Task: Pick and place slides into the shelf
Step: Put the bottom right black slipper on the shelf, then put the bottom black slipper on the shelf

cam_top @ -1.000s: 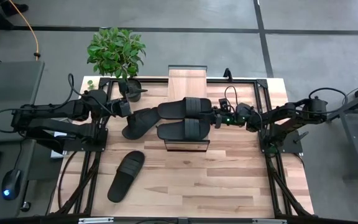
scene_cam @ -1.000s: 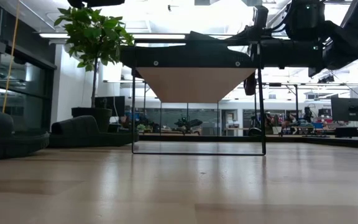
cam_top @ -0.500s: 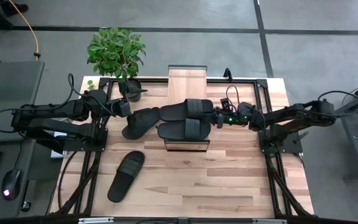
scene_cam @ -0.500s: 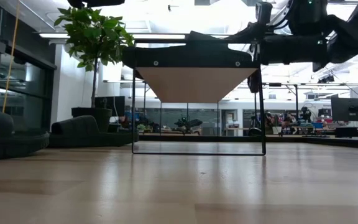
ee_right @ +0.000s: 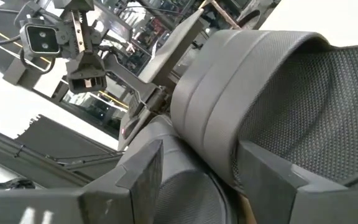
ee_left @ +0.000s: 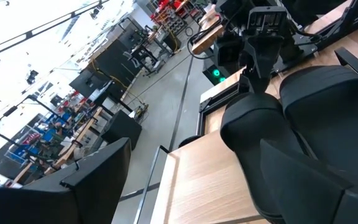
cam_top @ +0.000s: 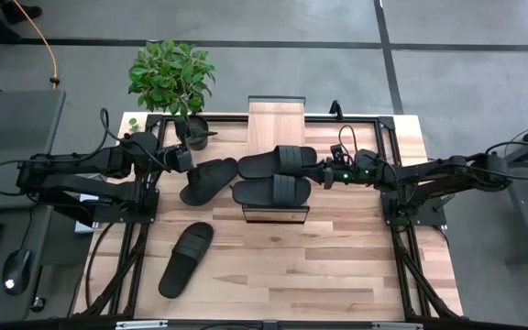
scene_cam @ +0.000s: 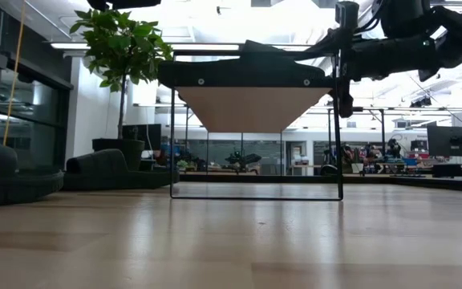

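Right pincer at shelf-top slide

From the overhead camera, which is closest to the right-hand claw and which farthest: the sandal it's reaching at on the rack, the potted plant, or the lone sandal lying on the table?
Measured from the right gripper:
1. The slide on the shelf, right at the fingertips, mid-table.
2. The potted plant, far corner on the left arm's side.
3. The lone slide on the table, near side, left of the shelf; slightly farther than the plant, a fairly close call.
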{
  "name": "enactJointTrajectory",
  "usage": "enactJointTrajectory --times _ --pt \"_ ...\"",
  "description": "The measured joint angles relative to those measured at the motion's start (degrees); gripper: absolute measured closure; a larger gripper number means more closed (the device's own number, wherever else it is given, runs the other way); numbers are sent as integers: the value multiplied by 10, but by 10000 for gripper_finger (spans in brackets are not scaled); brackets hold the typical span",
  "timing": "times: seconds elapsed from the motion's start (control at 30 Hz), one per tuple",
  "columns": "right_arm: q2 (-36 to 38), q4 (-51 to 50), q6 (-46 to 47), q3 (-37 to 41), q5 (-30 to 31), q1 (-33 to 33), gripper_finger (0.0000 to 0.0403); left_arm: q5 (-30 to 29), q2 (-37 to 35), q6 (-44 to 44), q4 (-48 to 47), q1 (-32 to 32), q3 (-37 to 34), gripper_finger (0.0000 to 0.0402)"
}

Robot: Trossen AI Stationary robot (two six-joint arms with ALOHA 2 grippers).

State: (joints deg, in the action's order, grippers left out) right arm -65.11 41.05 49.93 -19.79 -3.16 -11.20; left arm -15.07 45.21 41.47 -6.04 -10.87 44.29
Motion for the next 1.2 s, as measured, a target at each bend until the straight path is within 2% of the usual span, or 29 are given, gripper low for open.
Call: enactJointTrajectory --times 0.27,0.53,0.67,0.87,1.0,1.2 --pt "10 -27 -9 0 -5 -4 210 0 0 0 0 0 0 64" --pt "95 -117 -30 0 -3 -29 210 0 0 -29 -3 0 0 64" --pt "141 -143 -67 0 -3 -41 210 0 0 -72 -11 0 0 64" --pt "182 -131 -129 0 -4 -45 210 10 2 -147 -40 0 0 64" --pt "197 -129 -178 0 -18 -45 210 16 7 -211 -69 0 0 64" --pt "202 -129 -205 0 -15 -45 210 51 20 -301 -109 0 0 64"
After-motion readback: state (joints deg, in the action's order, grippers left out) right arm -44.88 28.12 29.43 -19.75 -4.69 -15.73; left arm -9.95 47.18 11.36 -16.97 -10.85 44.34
